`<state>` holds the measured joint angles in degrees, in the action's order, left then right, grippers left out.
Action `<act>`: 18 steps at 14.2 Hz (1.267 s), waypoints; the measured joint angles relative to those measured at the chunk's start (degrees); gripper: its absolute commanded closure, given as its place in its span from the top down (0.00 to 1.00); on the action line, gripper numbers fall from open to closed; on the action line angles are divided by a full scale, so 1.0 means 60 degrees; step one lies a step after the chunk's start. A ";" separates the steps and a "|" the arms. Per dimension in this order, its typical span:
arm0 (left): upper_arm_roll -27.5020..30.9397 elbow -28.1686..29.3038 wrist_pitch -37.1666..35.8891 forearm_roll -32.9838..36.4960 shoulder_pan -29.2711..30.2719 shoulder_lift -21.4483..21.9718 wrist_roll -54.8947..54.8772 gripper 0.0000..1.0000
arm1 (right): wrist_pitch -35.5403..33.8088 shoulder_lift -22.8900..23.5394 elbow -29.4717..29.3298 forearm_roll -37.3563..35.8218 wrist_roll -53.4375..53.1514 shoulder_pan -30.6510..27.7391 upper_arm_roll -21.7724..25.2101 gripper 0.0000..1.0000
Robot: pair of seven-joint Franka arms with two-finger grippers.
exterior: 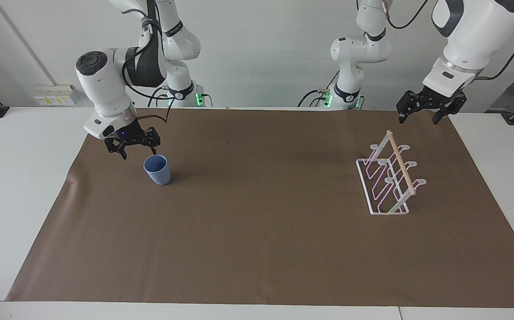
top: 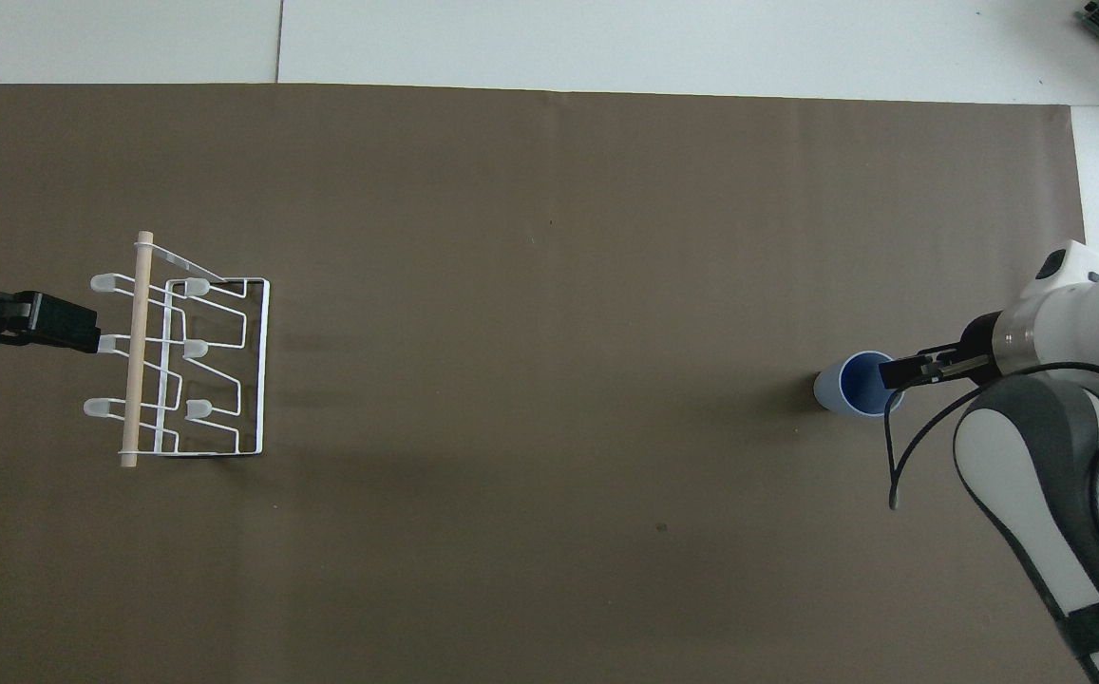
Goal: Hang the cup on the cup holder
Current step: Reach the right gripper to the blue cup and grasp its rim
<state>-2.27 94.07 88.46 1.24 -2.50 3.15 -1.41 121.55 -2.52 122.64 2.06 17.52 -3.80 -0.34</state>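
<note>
Currently the right gripper (exterior: pixel 139 148), fingers spread and empty, hangs just beside the upright blue cup (exterior: pixel 157 169) at the right arm's end; the cup holder (exterior: pixel 388 179) stands well apart. Straddle the rim squarely before closing. Left gripper (exterior: pixel 418 116) waits, spread.

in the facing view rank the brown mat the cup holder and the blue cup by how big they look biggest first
1. Brown mat, covering most of the table.
2. Cup holder, toward the left arm's end.
3. Blue cup, toward the right arm's end, clearly the smallest.
</note>
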 measured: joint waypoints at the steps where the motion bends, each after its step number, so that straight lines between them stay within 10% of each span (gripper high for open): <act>1: 0.0000 0.0000 0.0000 0.0000 0.0000 0.0003 0.0000 1.00 | 0.0211 0.0263 0.0008 0.0091 0.0378 -0.0160 0.0007 1.00; 11: 0.0000 0.0000 0.0003 0.0000 0.0000 0.0008 0.0000 1.00 | 0.1172 0.0695 0.0478 0.0166 0.0729 -0.0194 -0.0028 1.00; 18: 0.0002 0.0000 0.0003 0.0000 0.0000 0.0008 0.0000 1.00 | 0.1300 0.0695 0.0647 0.0166 0.0731 -0.0177 -0.0028 0.27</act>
<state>-2.25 94.07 88.48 1.23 -2.50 3.20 -1.41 129.35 1.65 126.53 3.05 21.91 -4.86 -0.52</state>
